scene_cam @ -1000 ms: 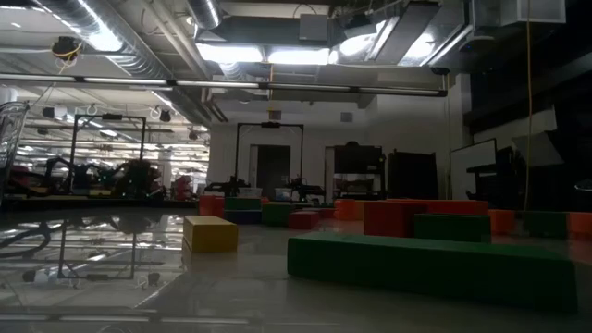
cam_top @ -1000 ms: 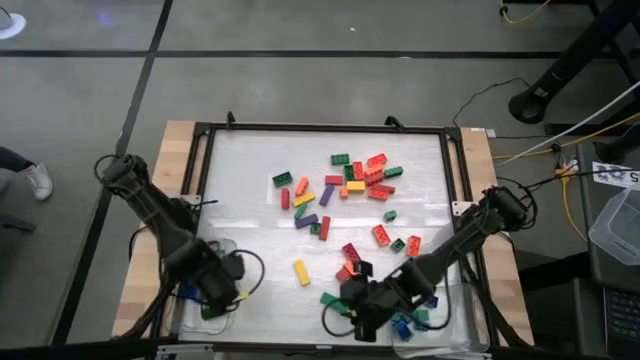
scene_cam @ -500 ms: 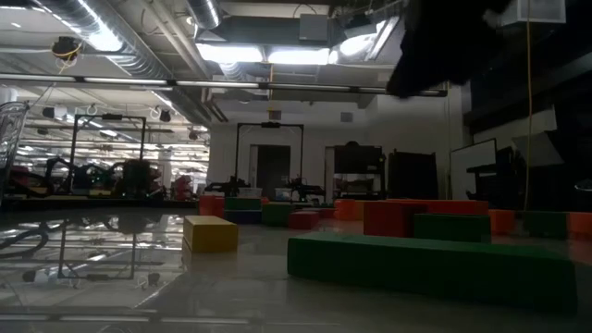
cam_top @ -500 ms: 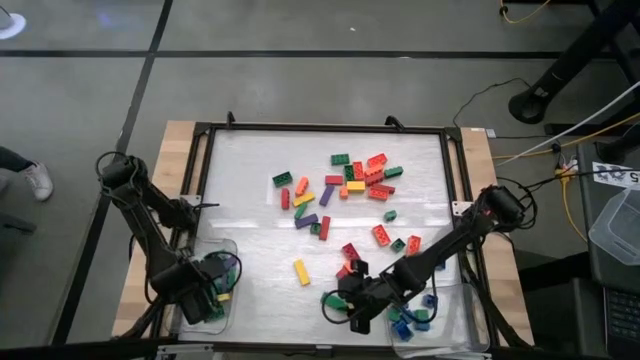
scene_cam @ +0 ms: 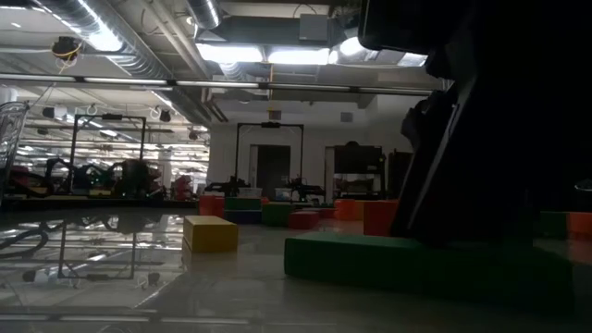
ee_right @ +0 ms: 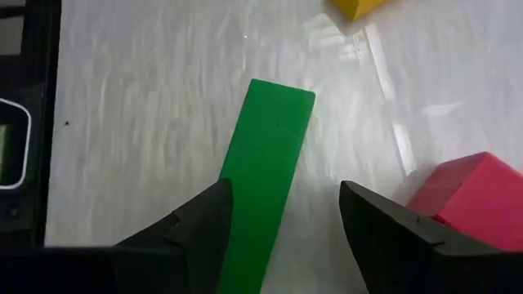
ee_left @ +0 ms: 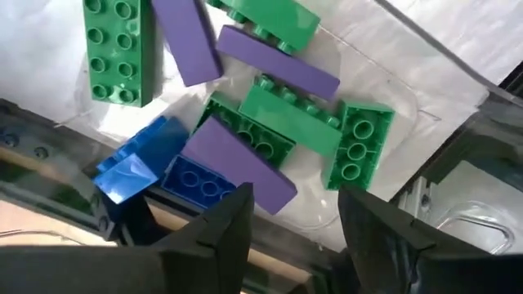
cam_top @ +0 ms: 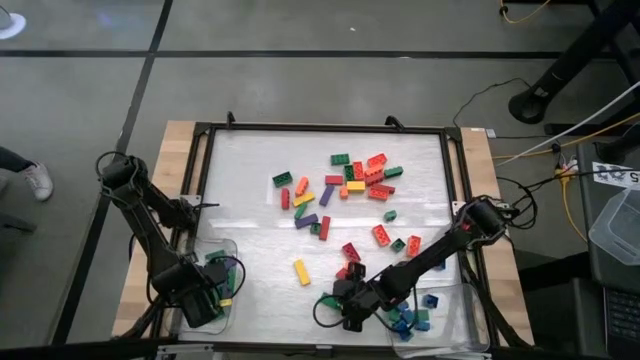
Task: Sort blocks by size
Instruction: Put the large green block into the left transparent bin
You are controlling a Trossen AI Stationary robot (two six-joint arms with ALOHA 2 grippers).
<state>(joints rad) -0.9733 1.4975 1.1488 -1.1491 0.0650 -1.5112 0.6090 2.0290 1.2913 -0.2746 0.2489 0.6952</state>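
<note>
Loose blocks (cam_top: 350, 185) of several colours lie scattered over the white mat. My left gripper (cam_top: 203, 300) (ee_left: 294, 216) hangs open, pointing down, over the near-left clear tray (cam_top: 228, 250), which holds long green, purple and blue blocks (ee_left: 245, 155). My right gripper (cam_top: 340, 303) (ee_right: 286, 192) is open and slants down at a long green block (ee_right: 265, 155) (cam_top: 328, 300) lying flat on the mat. Its fingers stand on either side of that block's nearer end. In the low view the right arm (scene_cam: 462, 139) looms dark over the green block (scene_cam: 370, 259).
A clear tray (cam_top: 450, 310) at the near right holds small blue and green blocks. A red block (ee_right: 466, 196) and a yellow block (ee_right: 355, 6) (cam_top: 301, 271) lie close to the green one. A black frame (cam_top: 200, 150) borders the mat.
My right gripper has sunk toward the mat and drifted a little toward the table's left, down onto the long green block; in the low view its arm has come in from above. My left gripper has moved toward the near-left corner and now hangs over the left tray.
</note>
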